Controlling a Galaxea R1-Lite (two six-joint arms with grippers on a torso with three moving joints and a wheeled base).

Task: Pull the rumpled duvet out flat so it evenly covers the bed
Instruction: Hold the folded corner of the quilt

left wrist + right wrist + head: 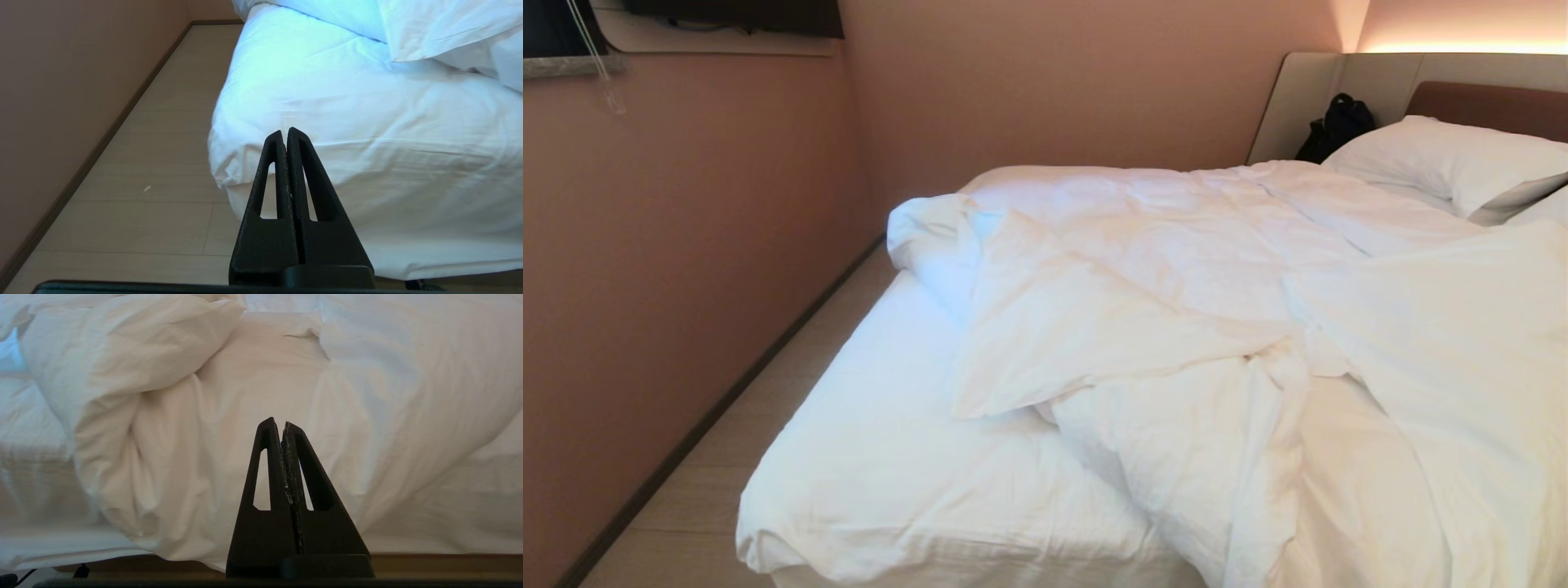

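Two grippers move low at the long side of the bed [866,490], each with its fingers pressed together on nothing, and neither touches any cloth. Judging by this empty-handed posture, the robot has not begun the pull; both arms are still moving.

Ahead of the left gripper [286,131] lies the near corner of the mattress, covered only by the fitted sheet [327,106], with pale floor [143,212] and a brown wall [61,81] off to its outer side. That bare corner is probably why the job exists at all (the cover has been thrown back off it).

Directly ahead of the right gripper [282,421] a thick fold of the duvet [135,428] droops over the near long edge, bulging toward the camera, close but apart from the fingertips.

Farther on, the head view shows the duvet [1176,278] heaped diagonally: its long axis runs from the drooping fold before the right gripper up and away toward the far wall side, one flap doubled back over itself. Beyond it lie pillows [1445,159] against the headboard [1486,102], with a black bag [1335,122] in the far corner.
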